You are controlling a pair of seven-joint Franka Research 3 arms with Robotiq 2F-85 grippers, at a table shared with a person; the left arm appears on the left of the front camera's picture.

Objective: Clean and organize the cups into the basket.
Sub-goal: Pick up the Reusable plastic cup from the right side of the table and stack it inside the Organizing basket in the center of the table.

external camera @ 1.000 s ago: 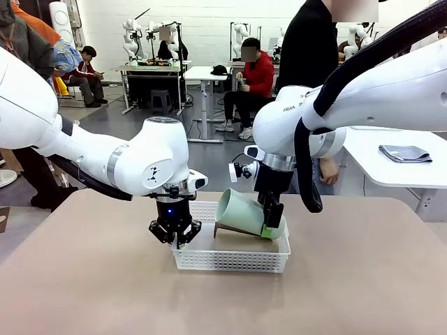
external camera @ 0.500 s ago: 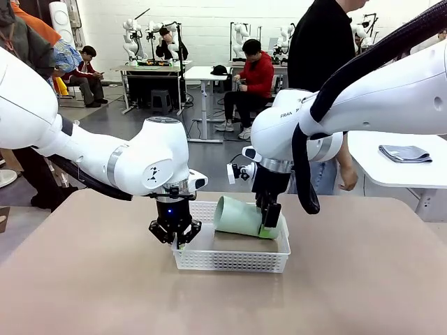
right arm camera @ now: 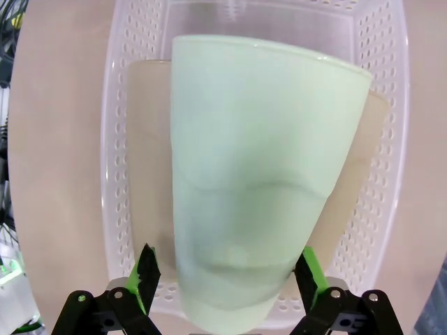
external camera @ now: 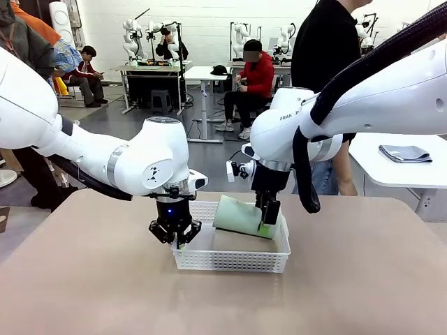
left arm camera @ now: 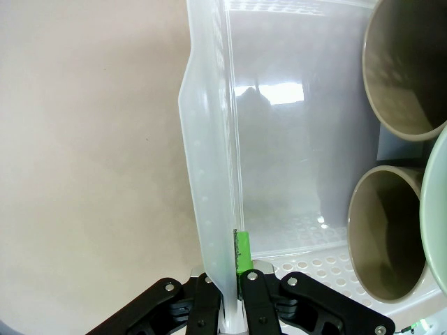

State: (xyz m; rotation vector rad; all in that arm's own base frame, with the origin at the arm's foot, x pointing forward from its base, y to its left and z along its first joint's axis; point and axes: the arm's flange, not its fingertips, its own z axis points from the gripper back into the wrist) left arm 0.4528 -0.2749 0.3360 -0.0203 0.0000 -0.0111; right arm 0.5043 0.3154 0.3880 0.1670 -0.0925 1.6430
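The white lattice basket (external camera: pixel 230 262) sits mid-table. My left gripper (external camera: pixel 176 241) is shut on its left wall, and the left wrist view shows the fingers (left arm camera: pixel 234 269) pinching that wall (left arm camera: pixel 209 174). Two tan cups (left arm camera: pixel 405 70) (left arm camera: pixel 387 237) lie on their sides in the basket, mouths toward the left gripper. The mint green cup (external camera: pixel 241 216) lies on top of them. My right gripper (external camera: pixel 269 223) stands open over its base end. In the right wrist view the mint cup (right arm camera: pixel 258 174) lies between the spread fingers (right arm camera: pixel 227 272), with a gap at the left pad (right arm camera: pixel 148 269).
The tan tabletop (external camera: pixel 363 279) has free room all around the basket. A person in black (external camera: pixel 325 63) stands at the far side. A white side table with a folded grey cloth (external camera: pixel 405 153) stands at the right.
The right gripper opened and let go of the mint cup, which dropped from a tilt to lie flatter on the tan cups. The left gripper has not moved.
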